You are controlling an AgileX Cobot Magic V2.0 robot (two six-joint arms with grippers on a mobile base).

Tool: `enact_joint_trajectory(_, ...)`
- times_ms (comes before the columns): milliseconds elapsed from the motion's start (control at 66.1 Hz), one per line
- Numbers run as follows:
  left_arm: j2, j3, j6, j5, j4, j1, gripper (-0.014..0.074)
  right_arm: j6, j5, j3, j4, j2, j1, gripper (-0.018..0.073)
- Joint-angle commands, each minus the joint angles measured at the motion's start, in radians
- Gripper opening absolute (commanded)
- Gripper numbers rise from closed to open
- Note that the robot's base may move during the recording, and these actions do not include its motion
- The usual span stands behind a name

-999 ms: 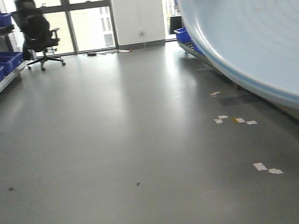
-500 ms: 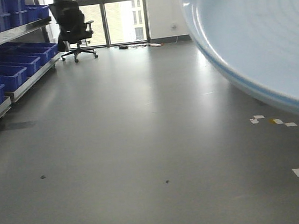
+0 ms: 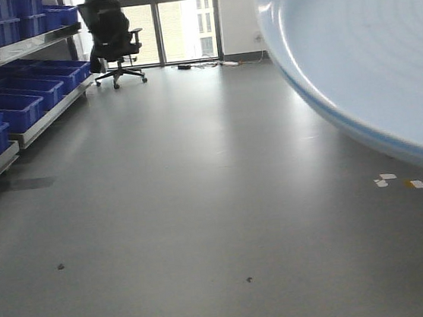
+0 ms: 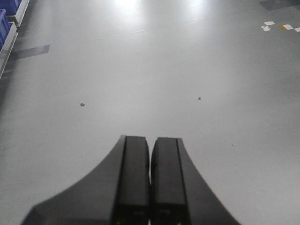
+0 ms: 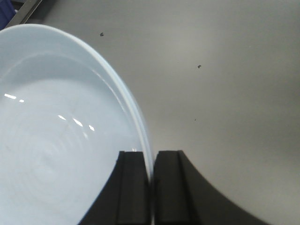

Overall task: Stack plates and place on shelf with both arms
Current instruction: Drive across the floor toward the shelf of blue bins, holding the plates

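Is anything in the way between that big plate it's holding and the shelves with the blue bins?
Nothing visible. The right gripper clamps the plate by its rim, and only bare floor lies between it and the shelves on the left. The office chair stands far back by the windows.

This looks like a storeroom or lab in an office building: metal shelves [image 3: 46, 116] along the left side carry rows of blue plastic bins [image 3: 15, 112] beside a wide, smooth grey floor [image 3: 201, 205]. A black office chair [image 3: 112, 36] stands by tall windows [image 3: 180, 20] at the far end, and small tape marks [image 3: 417, 183] dot the floor.
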State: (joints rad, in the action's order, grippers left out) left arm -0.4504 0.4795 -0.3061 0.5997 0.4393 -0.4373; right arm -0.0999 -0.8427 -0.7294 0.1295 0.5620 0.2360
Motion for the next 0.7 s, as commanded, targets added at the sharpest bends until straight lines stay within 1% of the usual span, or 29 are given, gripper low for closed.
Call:
enact_joint_trajectory(0, -0.006, 0.027, -0.004, -0.076, 0.011, -0.002, 0.0083, 0.006, 0.089, -0.028, 0.009, 0.003, -0.005, 0.0057)
enact_joint_trajectory(681, -0.006, 0.027, -0.004, -0.076, 0.011, -0.002, 0.0083, 0.006, 0.089, -0.028, 0.009, 0.003, -0.005, 0.0057)
